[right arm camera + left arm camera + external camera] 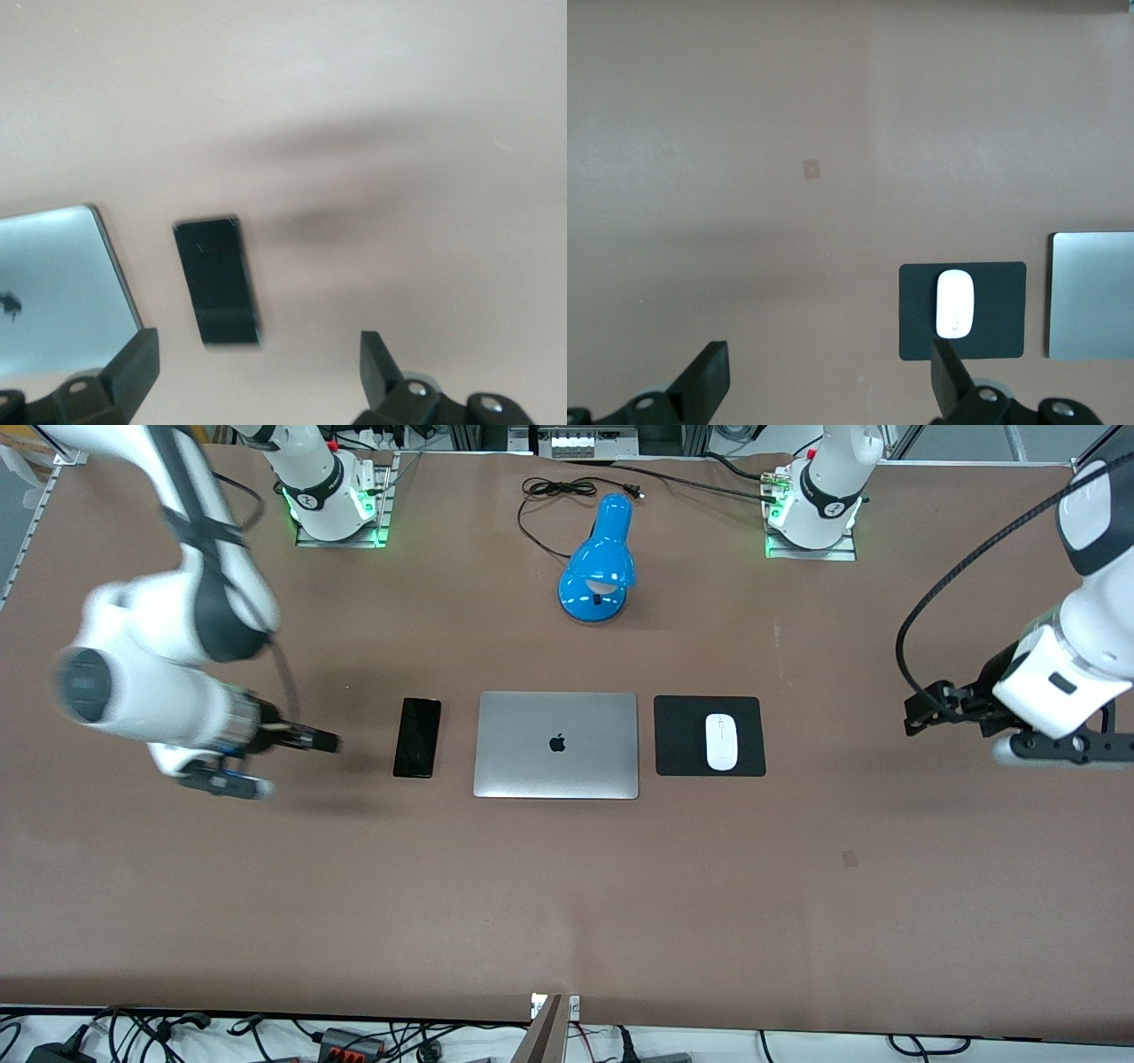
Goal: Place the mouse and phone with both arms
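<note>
Listing first the task's own items, we record the mouse (722, 741), a small white oval, lying on a square black mouse pad (682, 735) just beside the closed silver laptop (556, 744), toward the left arm's end of the desk (567, 903). We record the phone (417, 737), a slim black rectangle with a glossy face, flat on the desk just beside the laptop, toward the right arm's end, touching nothing. A blue desk lamp (598, 558) with a black cord lies farther from the front camera than the laptop. The left end effector (921, 713) hangs over bare desk well apart from the mouse pad, fingers (704, 382) spread wide and holding nothing. The right end effector (323, 740) is over the desk near the phone, fingers (133, 367) likewise spread and empty. As to what is obscured: we find the right arm smeared with blur in the front view, its fingertips hard to separate; the phone's edges are soft in the right wrist view; the laptop is cut off at the edge of both wrist views; both arms are cropped by the front view's borders.
</note>
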You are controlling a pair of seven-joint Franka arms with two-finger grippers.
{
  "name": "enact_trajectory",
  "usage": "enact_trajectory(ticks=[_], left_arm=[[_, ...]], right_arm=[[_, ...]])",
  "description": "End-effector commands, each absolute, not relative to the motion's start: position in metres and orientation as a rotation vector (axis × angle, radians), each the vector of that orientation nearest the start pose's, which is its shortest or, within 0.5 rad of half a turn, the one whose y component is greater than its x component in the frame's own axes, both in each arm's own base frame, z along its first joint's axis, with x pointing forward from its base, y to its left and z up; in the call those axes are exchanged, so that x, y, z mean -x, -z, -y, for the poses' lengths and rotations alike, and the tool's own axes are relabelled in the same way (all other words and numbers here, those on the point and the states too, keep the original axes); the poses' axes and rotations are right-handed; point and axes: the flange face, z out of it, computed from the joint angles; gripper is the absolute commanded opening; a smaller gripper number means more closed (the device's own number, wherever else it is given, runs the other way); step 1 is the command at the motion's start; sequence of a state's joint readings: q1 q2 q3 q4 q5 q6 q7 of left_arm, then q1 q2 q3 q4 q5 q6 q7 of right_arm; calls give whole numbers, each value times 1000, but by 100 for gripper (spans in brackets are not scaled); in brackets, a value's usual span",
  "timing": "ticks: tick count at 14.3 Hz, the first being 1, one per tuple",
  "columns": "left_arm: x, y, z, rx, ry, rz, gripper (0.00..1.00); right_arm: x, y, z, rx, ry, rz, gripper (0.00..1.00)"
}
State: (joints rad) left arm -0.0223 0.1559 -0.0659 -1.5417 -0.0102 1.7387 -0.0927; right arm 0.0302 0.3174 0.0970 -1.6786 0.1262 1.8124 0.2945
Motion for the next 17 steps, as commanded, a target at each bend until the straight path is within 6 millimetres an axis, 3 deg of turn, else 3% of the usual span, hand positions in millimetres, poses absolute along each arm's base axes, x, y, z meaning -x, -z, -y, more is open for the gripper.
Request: enact_trajectory(ticks=[1,2,4,8,11,13,17], left_arm=[[-566,-569,55,3172,77,-24,100],[-564,-572,53,3173,45,-17,100],[-561,-581,55,3179,2,-8,100],[-562,-584,58,3198,-25,-1,100],[-562,-583,62,3198,-28,-13,100],[-563,-581,61,3198,-33,-6,100],[-563,-580,61,3198,-35,-6,100]], right_arm=[[-605,-466,-38,3079,-365,-307,100],[-597,-480,-20,3091,-340,-238,100],[-582,-485,4,3088,-330,-146,100],[-561,-534,8,3118,-198,-149,100],[-548,-532,8,3124,-119,-167,100],[-529,-532,10,3127,27,-180,100],[-530,-558,11,3119,150,-185,100]])
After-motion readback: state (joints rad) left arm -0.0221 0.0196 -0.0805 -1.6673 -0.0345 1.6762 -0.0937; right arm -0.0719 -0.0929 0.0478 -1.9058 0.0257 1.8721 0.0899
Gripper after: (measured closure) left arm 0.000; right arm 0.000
